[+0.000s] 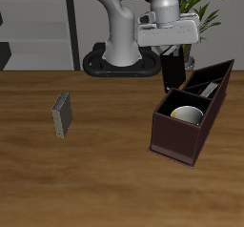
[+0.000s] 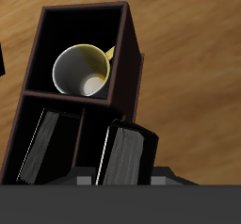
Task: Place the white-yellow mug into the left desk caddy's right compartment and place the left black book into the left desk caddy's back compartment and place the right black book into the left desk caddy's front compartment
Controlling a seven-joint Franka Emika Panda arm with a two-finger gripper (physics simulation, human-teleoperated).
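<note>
Wrist view, round white-yellow mug (image 2: 80, 72), boxy maroon caddy (image 2: 132, 49)

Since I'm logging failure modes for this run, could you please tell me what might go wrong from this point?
1. The gripper holds a black book low over the left desk caddy; in the wrist view it sits over the caddy's right outer wall, so it may catch the wall instead of sliding in.
2. The neighbouring slot already holds another black book, so a slight drift could knock it.
3. Pressing down on a snagged book could shift the caddy and the white-yellow mug inside.
</note>
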